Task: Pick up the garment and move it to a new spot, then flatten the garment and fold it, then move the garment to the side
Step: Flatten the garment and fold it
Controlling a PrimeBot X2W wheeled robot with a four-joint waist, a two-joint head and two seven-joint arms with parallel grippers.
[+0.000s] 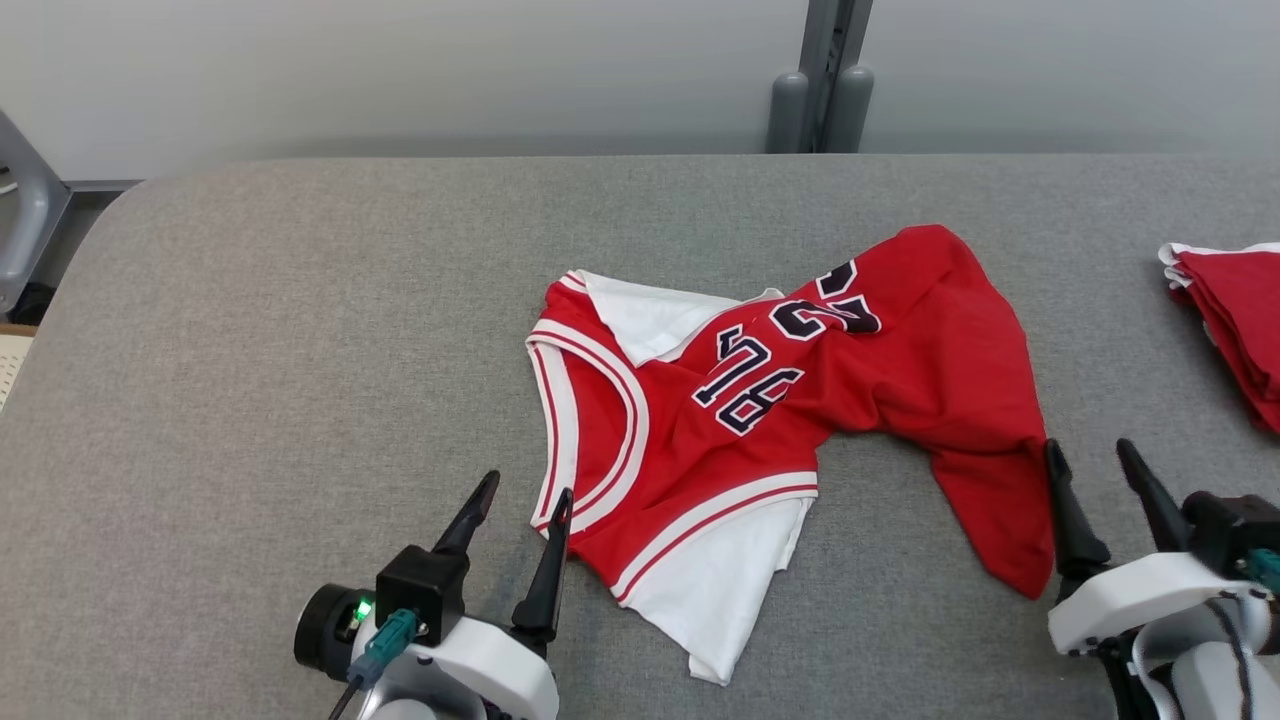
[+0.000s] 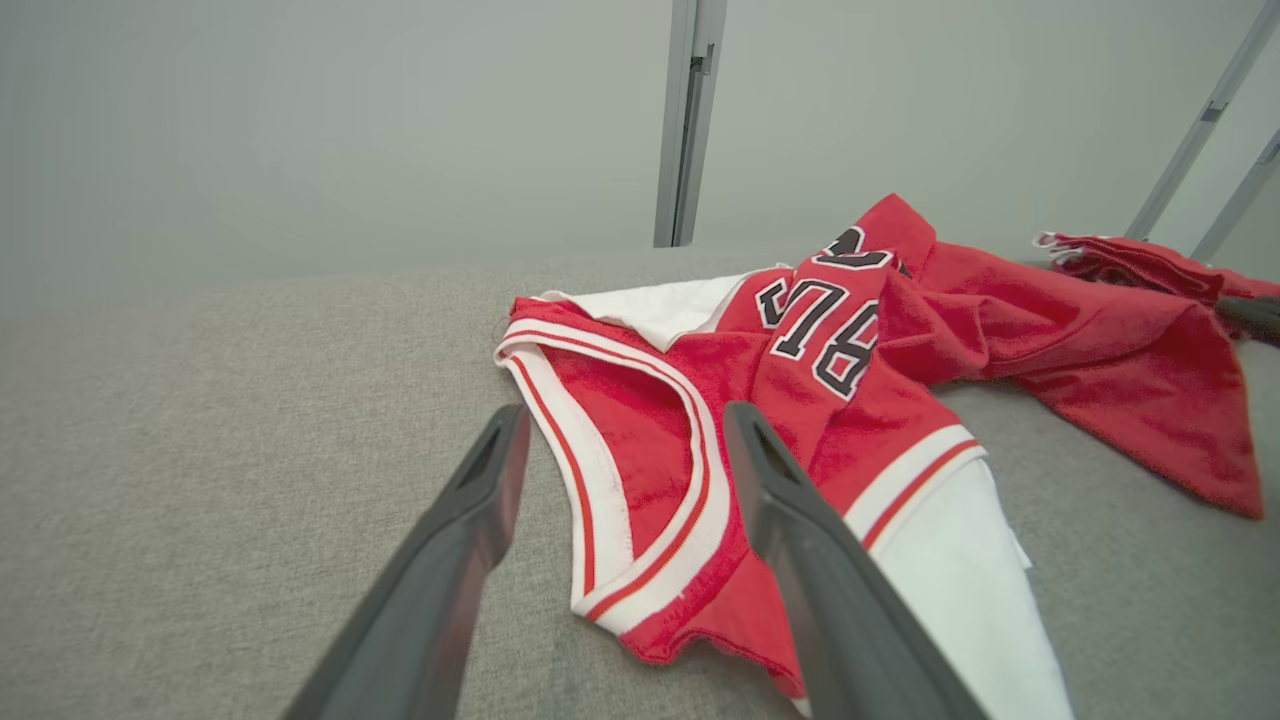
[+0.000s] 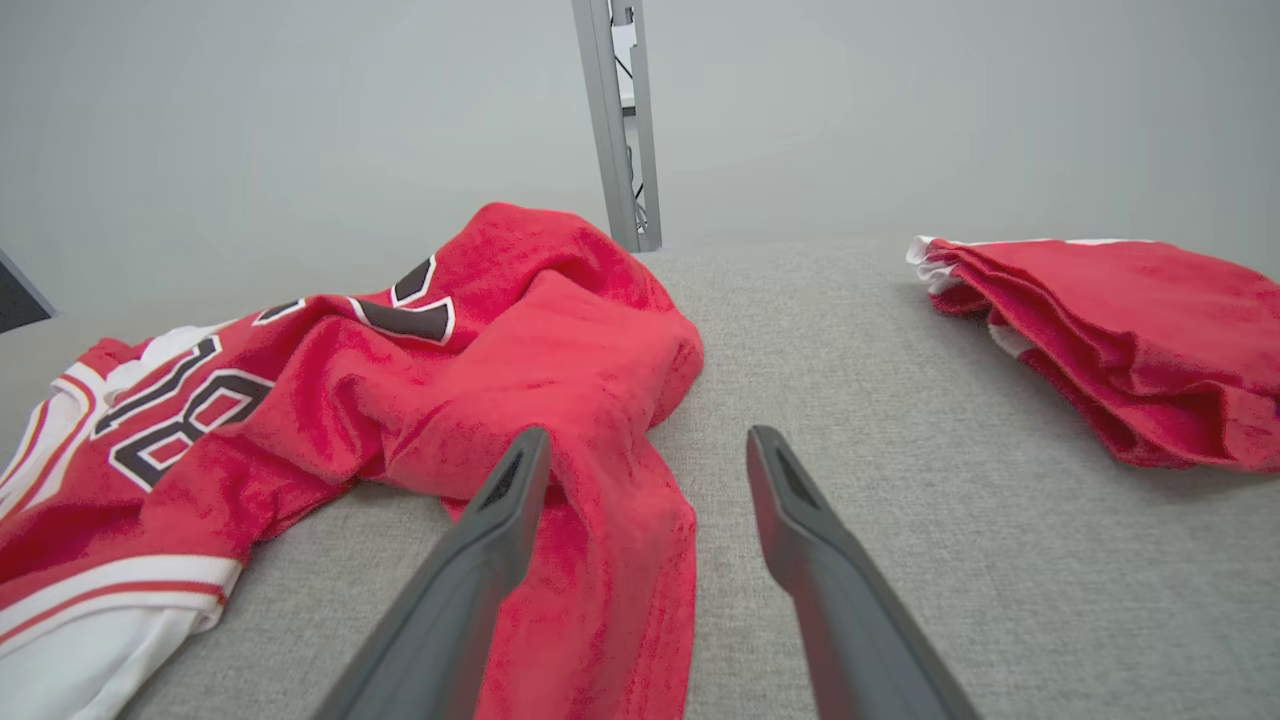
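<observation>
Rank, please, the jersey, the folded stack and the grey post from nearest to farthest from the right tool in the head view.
1. Jersey: red tail just left of the right tool.
2. Folded stack: farther back, on the right.
3. Grey post: at the very back, centre.

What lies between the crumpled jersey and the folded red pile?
Bare grey table, in the head and right wrist views; the open right gripper stands at its near end.

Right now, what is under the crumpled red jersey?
The grey table shows around the jersey, and white fabric sticks out from under its striped hem. Anything beneath the bunched middle is hidden.
</observation>
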